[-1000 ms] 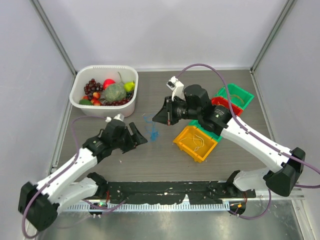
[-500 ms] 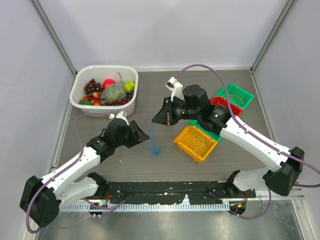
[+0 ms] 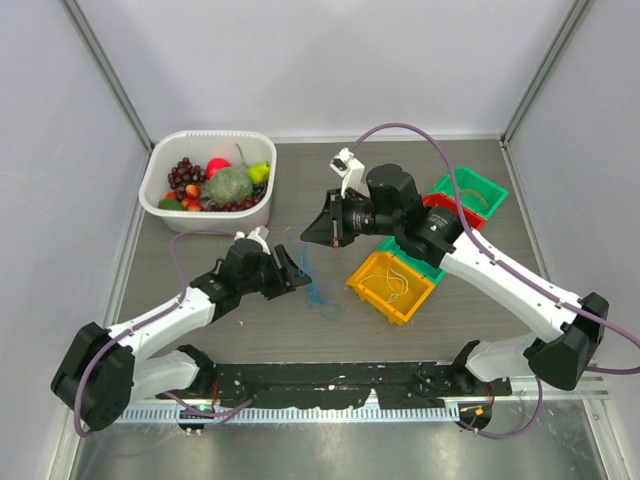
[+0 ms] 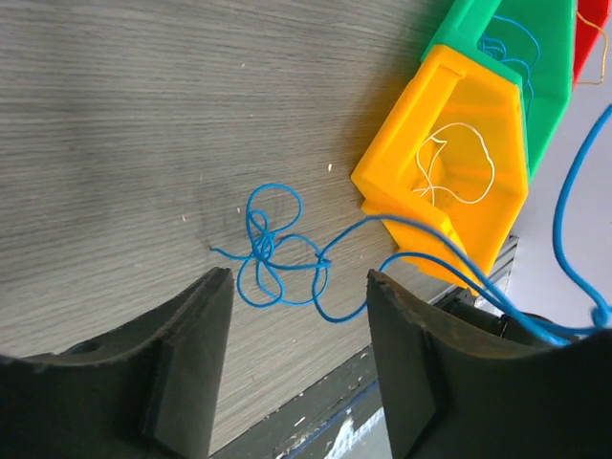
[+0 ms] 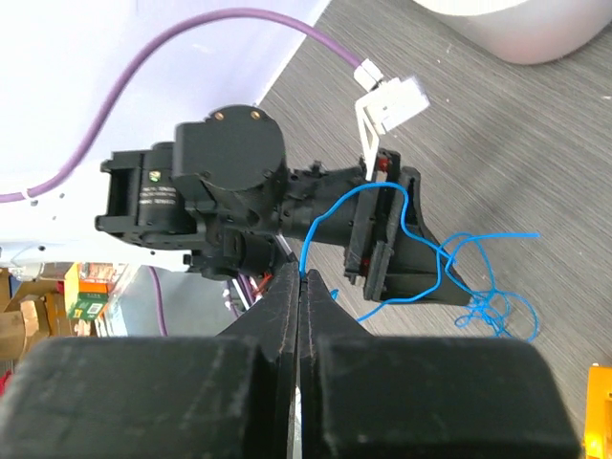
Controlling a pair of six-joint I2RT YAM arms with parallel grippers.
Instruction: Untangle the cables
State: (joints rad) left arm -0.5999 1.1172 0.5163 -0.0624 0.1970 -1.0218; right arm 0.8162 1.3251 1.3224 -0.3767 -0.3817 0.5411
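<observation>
The job looked partly done. 1 white cable [image 3: 397, 283] lay alone in the yellow bin [image 4: 402, 203] right of centre in the top view, and another blue strand showed in the green bin [image 4: 459, 27] touching it. What was left was the blue cable [image 4: 264, 251]: its knot of small loops lay on the table [image 3: 250, 330] just left of the yellow bin's corner, with 2 strands rising toward the right arm.

The right gripper [image 5: 299, 275] was clamped tight on that cable, holding it up above the knot. The left gripper [image 4: 298, 279] hung over the knot with its fingers [image 4: 191, 363] apart and nothing between them; the right wrist view showed the lifted strands draped across them, though I could not tell whether they touched.

For room, bare table lay to the lower left of the knot. The yellow bin crowded the right side, the black rail [image 3: 330, 378] ran along the bottom, and the fruit basket [image 3: 160, 205] sat well apart at upper left. The 2 grippers were close together, so pulling apart seemed the safer direction
</observation>
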